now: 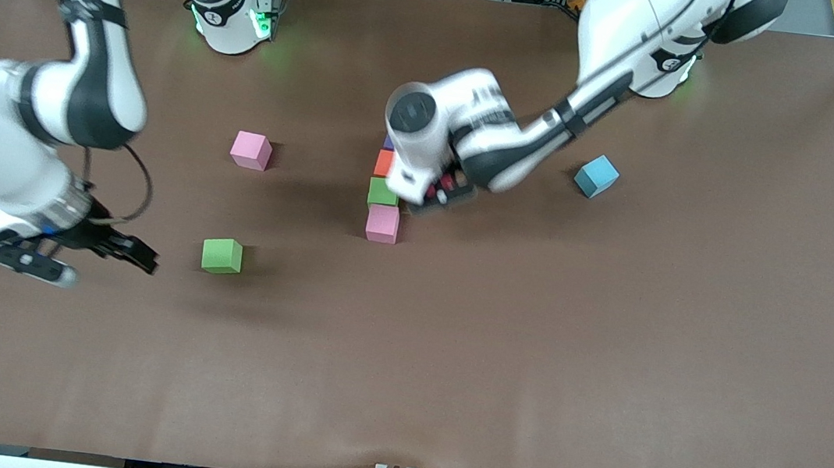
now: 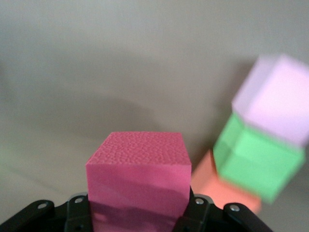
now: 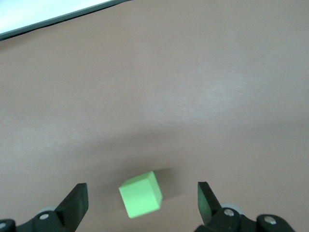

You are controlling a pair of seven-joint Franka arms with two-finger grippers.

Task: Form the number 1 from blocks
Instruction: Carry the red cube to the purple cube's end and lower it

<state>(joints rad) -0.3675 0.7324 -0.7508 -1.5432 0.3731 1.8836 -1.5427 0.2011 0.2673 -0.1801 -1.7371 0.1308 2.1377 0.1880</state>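
A column of blocks lies mid-table: purple (image 1: 388, 141) mostly hidden by the left arm, then orange (image 1: 383, 162), green (image 1: 382, 192) and pink (image 1: 383, 224), the pink one nearest the front camera. My left gripper (image 1: 444, 190) hangs just beside this column, shut on a red block (image 1: 445, 184). The left wrist view shows that red block (image 2: 137, 164) filling the gripper (image 2: 137, 215), with the pink (image 2: 277, 99), green (image 2: 258, 157) and orange (image 2: 212, 186) blocks alongside. My right gripper (image 1: 110, 270) is open near a loose green block (image 1: 222, 256), which lies ahead of its fingers (image 3: 140, 195).
A second pink block (image 1: 251, 150) sits alone toward the right arm's end, farther from the front camera than the loose green one. A light blue block (image 1: 596, 176) sits toward the left arm's end. Brown table (image 1: 527, 372) spreads around them.
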